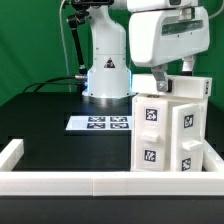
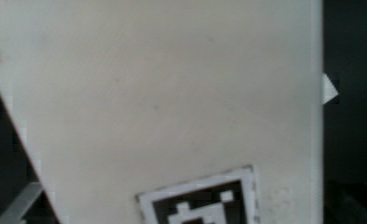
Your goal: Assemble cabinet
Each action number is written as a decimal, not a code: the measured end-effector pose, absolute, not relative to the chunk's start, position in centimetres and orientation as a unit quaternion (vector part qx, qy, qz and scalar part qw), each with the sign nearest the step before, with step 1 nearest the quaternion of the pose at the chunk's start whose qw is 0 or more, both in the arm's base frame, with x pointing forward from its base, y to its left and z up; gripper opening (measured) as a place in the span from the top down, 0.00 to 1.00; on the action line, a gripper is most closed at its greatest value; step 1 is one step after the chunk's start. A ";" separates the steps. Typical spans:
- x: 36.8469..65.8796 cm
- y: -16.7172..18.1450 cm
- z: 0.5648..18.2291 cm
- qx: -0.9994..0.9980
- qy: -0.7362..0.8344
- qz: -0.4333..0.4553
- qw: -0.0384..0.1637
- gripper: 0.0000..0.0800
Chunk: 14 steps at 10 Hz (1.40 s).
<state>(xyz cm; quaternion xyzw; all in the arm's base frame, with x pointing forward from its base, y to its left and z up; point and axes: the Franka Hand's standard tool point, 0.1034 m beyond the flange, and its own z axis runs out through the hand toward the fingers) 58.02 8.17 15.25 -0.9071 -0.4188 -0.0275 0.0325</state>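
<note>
At the exterior view's left, the low white border rail [image 1: 12, 152] turns a corner and runs along the near edge of the black table [image 1: 45, 120]. Further right, toward the far side, the marker board [image 1: 100, 123] lies flat just in front of the robot's white base [image 1: 106, 75]. At the exterior view's right stands the cabinet [image 1: 168, 130], upright on the table, close against the border rail, showing black-and-white tags on its near faces. The gripper [image 1: 160, 82] hangs directly over the cabinet's top, its fingers reaching the top edge; whether they are clamped or released I cannot tell. In the wrist view a broad white cabinet panel [image 2: 162, 100] fills the picture, a tag [image 2: 206, 205] at its edge.
</note>
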 end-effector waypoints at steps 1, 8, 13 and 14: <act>58.0 8.2 15.3 -0.907 -0.419 -0.028 0.032 0.30; 58.1 8.1 15.3 -0.976 -0.210 -0.022 0.044 0.30; 58.1 8.1 15.3 -0.999 -0.007 -0.013 0.047 0.30; 58.1 8.0 15.3 -0.999 0.015 -0.012 0.048 0.30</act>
